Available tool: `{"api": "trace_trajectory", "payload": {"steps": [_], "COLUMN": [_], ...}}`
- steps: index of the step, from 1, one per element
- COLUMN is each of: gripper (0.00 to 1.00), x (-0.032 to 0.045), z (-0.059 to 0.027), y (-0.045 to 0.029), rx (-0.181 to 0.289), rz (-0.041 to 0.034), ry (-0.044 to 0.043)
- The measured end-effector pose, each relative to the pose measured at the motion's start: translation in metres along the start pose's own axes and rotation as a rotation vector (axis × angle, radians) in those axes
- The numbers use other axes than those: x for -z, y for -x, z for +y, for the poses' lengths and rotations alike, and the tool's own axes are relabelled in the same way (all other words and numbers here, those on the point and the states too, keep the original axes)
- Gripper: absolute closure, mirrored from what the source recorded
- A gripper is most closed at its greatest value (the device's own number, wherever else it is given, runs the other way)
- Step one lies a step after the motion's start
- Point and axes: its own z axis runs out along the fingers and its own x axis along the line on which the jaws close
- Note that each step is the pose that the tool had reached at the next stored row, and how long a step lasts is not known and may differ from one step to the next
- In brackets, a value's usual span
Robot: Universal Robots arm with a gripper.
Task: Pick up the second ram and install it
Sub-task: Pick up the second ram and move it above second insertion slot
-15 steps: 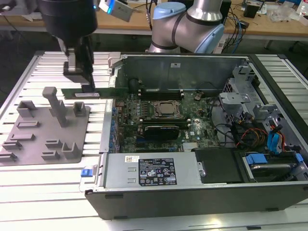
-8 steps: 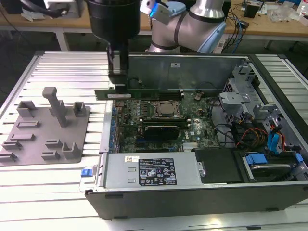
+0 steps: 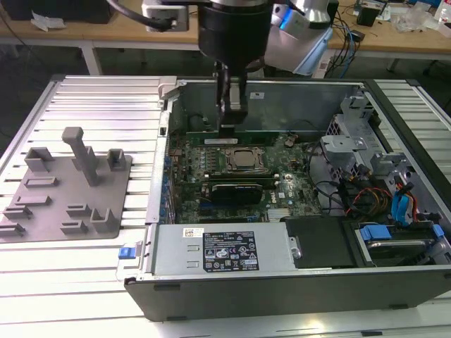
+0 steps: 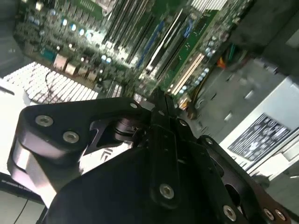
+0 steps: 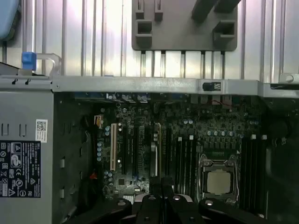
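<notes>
Second ram (image 4: 194, 42) sits pinched in downward-pointing end effector (image 3: 231, 125) low over motherboard (image 3: 296, 165).

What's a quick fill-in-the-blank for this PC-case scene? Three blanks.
1. The claw hangs above the ____ inside the open case.
2. The gray fixture tray lies to the exterior view's ____ of the case.
3. The CPU socket lies between the claw and the black expansion ____.
Missing: motherboard; left; card.
</notes>
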Motion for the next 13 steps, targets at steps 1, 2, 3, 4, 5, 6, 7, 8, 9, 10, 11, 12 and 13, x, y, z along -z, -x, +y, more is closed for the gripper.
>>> {"api": "trace_trajectory", "payload": {"steps": [1,2,3,4,5,6,7,8,9,10,11,12,13], "gripper": [0.91,0.91,0.91,0.91,0.91,0.91,0.91,0.91,0.91,0.91,0.91,0.91,0.91], "x": [-0.0001,-0.0002,-0.0004,-0.0009,-0.0013,-0.0018,-0.0033,-0.0046,-0.0054,-0.0061,-0.0068,-0.0084,-0.0106], "z": [-0.0040,-0.0075,-0.0144,-0.0204,-0.0228,-0.0249,-0.0274,-0.0280,-0.0283,-0.0285,-0.0289,-0.0293,-0.0299], "y": [-0.0001,-0.0001,0.0001,0.0006,0.0010,0.0014,0.0031,0.0051,0.0069,0.0089,0.0117,0.0153,0.0165], "rx": [0.000,0.000,0.000,0.000,0.000,0.000,0.000,0.000,0.000,0.000,0.000,0.000,0.000], "rz": [0.0000,0.0001,0.0001,0.0000,0.0000,0.0001,0.0001,0.0000,0.0000,0.0000,0.0000,0.0000,-0.0001], "ry": [0.0000,0.0000,0.0000,0.0001,0.0000,0.0001,0.0001,0.0001,0.0000,0.0001,0.0000,0.0001,0.0000]}}
